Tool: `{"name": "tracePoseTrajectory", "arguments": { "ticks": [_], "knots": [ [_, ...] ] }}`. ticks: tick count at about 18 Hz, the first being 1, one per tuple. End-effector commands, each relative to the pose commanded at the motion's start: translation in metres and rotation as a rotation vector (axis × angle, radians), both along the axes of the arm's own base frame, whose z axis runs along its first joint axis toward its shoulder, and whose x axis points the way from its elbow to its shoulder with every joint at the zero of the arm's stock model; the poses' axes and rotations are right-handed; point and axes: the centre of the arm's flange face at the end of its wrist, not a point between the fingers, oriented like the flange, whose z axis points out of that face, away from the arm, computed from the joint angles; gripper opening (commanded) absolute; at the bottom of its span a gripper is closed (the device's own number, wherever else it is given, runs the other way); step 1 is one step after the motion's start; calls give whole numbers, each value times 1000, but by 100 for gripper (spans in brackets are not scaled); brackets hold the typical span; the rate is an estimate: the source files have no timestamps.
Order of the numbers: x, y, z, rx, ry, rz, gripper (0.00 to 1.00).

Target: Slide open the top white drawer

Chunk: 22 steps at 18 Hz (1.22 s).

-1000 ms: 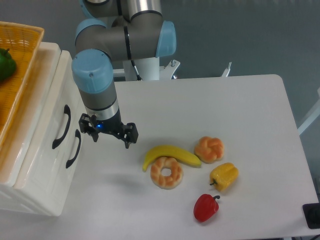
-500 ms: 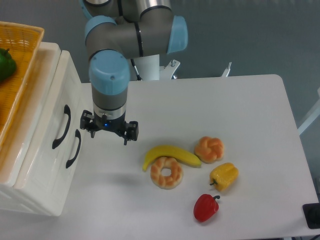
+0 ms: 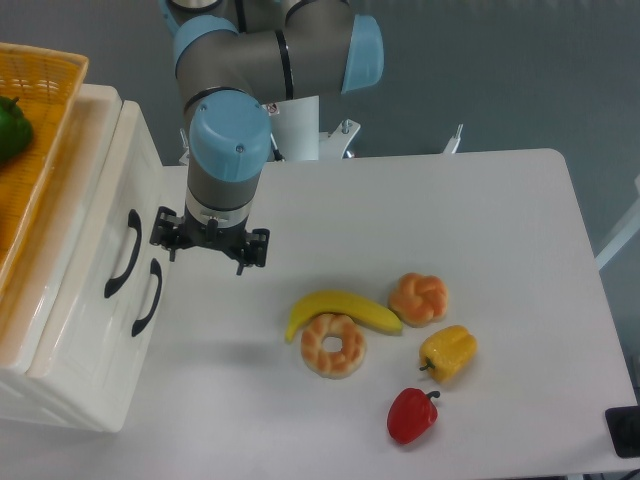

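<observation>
The top white drawer [image 3: 112,215] is the upper one of two in the white cabinet on the left. It sits shut, and its curved black handle [image 3: 122,253] faces the table. The lower drawer's black handle [image 3: 147,297] lies just to the right of and below it. My gripper [image 3: 206,250] points down over the table close to the cabinet front. It is open with nothing between its fingers. Its left finger [image 3: 162,238] is a short way right of the top handle and does not touch it.
A wicker basket [image 3: 40,120] holding a green pepper [image 3: 10,128] stands on the cabinet top. On the table lie a banana [image 3: 340,308], a ring pastry [image 3: 333,345], a bun [image 3: 418,298], a yellow pepper [image 3: 448,352] and a red pepper [image 3: 413,415].
The gripper has shifted left and slightly up toward the cabinet front while its wrist turned. The drawers and the food have not moved.
</observation>
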Motion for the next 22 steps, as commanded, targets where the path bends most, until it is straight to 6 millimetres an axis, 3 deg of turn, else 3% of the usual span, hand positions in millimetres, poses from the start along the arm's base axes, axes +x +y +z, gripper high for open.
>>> {"name": "tracePoseTrajectory", "arguments": {
  "ticks": [9,22],
  "knots": [
    [0,6,6,13,-3,8,100],
    [21,7,5,-17,-20,-7,100]
  ]
}}
